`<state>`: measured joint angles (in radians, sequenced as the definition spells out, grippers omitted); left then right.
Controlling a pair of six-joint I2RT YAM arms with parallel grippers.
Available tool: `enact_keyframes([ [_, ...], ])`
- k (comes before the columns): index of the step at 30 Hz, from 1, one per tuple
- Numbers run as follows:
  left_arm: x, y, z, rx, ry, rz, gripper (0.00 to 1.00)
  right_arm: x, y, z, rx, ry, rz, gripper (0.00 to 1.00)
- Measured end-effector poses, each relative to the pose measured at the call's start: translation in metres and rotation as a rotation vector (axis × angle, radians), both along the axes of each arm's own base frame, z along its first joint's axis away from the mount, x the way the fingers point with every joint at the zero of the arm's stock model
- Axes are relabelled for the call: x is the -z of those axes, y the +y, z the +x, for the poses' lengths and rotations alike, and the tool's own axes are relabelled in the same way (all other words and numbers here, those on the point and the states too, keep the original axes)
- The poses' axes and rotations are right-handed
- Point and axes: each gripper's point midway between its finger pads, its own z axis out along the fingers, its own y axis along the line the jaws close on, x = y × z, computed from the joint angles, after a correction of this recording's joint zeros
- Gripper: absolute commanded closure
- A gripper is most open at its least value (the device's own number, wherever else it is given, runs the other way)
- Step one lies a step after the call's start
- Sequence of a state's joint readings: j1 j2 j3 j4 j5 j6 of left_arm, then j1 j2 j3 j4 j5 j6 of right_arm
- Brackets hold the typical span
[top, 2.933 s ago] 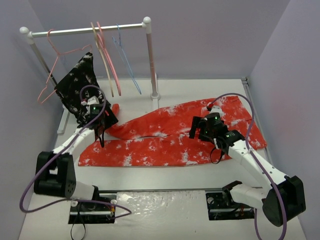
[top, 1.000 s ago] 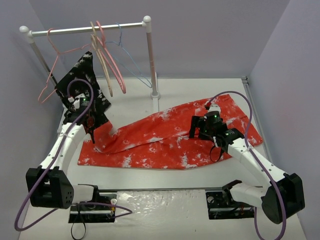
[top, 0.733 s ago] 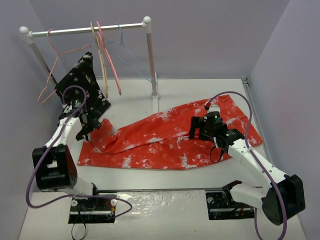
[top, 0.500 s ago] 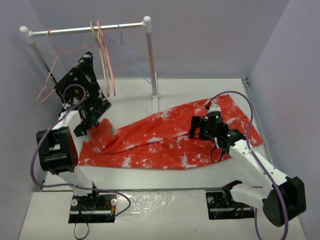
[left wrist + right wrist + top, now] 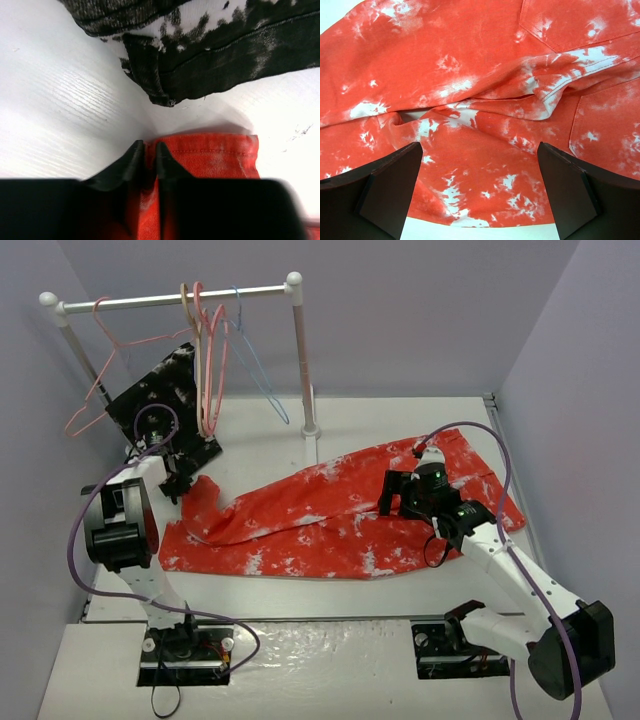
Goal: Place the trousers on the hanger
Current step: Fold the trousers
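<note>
white tabletop bears the trousers, left hand pinching a hem, right hand spread.

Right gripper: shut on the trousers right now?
No: in the right wrist view the right gripper has its fingers wide apart, with the trousers lying on the table below them.

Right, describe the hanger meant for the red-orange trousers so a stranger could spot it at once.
Start at the metal clothes rail at the back of the table, where several hangers hang. The one you want is the thin light-blue wire hanger, nearest the rail's right-hand white post. Its neighbours are pink or beige; it alone is blue.
</note>
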<state>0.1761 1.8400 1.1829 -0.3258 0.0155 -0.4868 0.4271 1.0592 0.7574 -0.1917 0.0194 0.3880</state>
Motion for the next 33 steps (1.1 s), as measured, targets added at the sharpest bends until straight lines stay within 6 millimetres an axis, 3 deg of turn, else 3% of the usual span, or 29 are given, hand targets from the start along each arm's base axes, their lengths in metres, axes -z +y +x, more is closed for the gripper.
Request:
enact_keyframes([
  [3,-0.005,0.002,-0.004,-0.004,0.007,0.016,1.00,0.000,0.000,0.000,0.004,0.001,0.000,0.03],
  [6,-0.024,0.009,-0.011,-0.022,-0.008,0.047,1.00,0.000,-0.002,0.004,0.017,0.005,-0.002,0.03],
  [14,-0.147,0.070,-0.026,-0.246,-0.308,0.148,1.00,-0.018,-0.004,0.035,0.076,-0.012,-0.013,0.03],
  [17,-0.175,0.086,-0.036,-0.328,-0.400,0.154,1.00,-0.026,-0.002,0.050,0.090,-0.029,-0.016,0.03],
  [19,-0.180,0.091,-0.040,-0.361,-0.429,0.152,1.00,-0.030,-0.002,0.058,0.102,-0.037,-0.016,0.03],
  [21,-0.167,0.091,-0.042,-0.380,-0.427,0.136,1.00,-0.031,-0.003,0.064,0.119,-0.037,-0.014,0.03],
  [23,-0.142,0.089,-0.048,-0.410,-0.401,0.105,0.99,-0.030,-0.007,0.069,0.141,-0.030,-0.016,0.03],
  [27,-0.067,0.079,-0.081,-0.481,-0.272,0.037,0.95,-0.019,-0.019,0.078,0.206,0.002,-0.015,0.04],
  [29,-0.040,0.074,-0.096,-0.507,-0.207,0.006,0.94,-0.014,-0.028,0.083,0.243,0.018,-0.014,0.04],
  [33,-0.024,0.066,-0.102,-0.515,-0.172,-0.035,0.95,-0.007,-0.038,0.105,0.294,0.046,-0.031,0.04],
])
